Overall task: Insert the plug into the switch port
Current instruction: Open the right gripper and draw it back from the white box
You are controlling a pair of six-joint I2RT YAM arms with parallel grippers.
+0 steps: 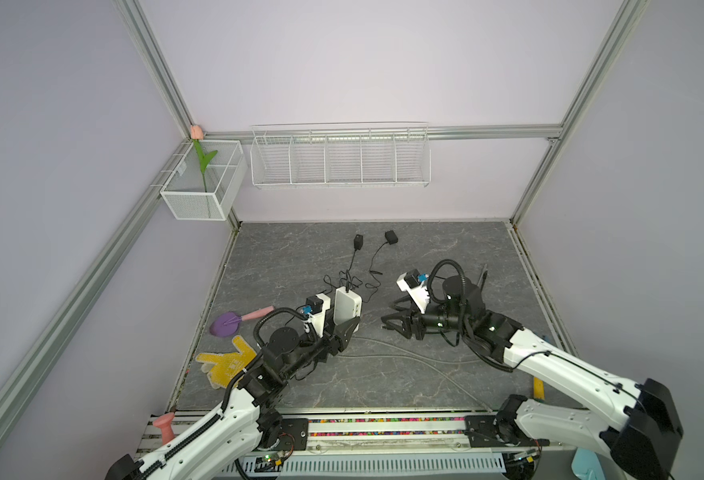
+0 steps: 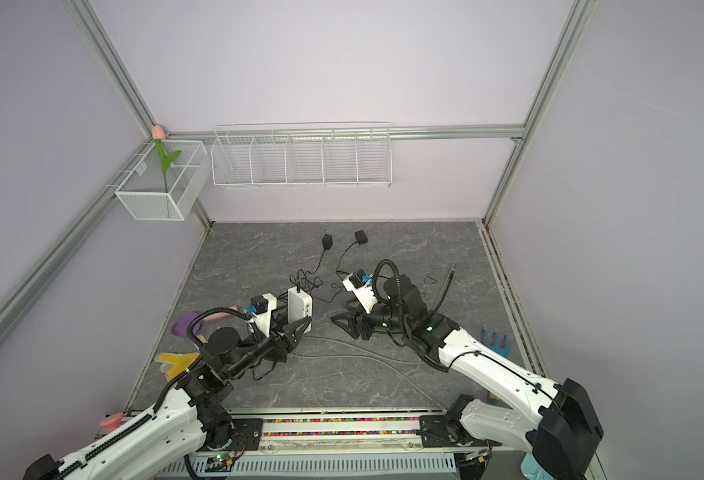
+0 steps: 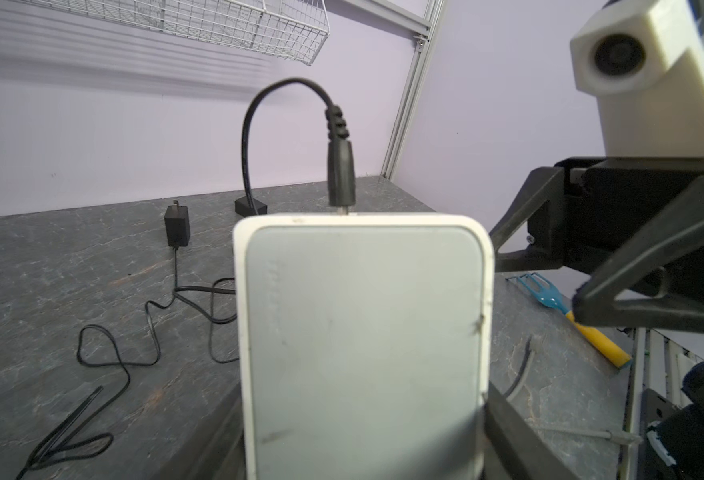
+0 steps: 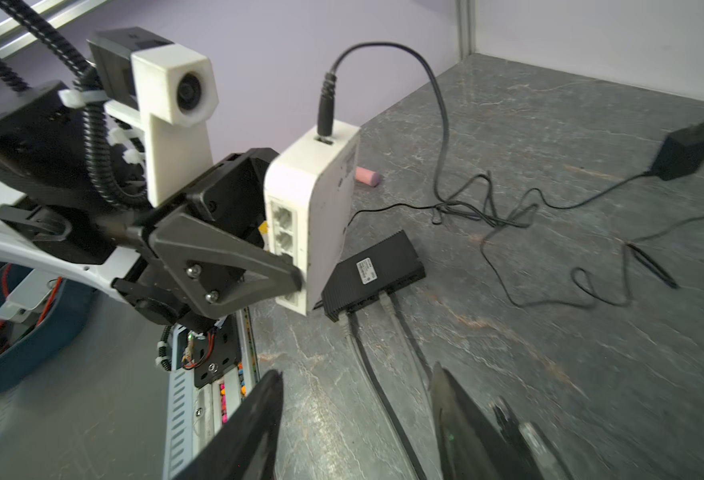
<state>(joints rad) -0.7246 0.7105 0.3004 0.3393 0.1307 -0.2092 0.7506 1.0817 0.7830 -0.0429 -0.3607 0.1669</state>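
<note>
The left pincer (image 2: 293, 323) clamps a white switch (image 2: 299, 302) upright, a black plug (image 2: 297, 287) standing at its upper end. Near it on the right, the right pincer (image 2: 343, 316) hangs with jaws apart. Two black adapters (image 2: 327, 240) lie farther back on the table (image 2: 425, 249); grey cables (image 2: 354, 353) cross its front.

A grey marbled tabletop (image 1: 300, 257) carries a black power adapter (image 1: 358, 241) and a second adapter (image 1: 391, 237) near the back wall, their thin black cords (image 1: 373, 274) tangled mid-table. A black box (image 4: 377, 270) lies flat, with grey cables (image 1: 404, 357) running from it. A purple spatula (image 1: 223, 324) lies at the left and a blue fork (image 2: 496, 338) at the right
</note>
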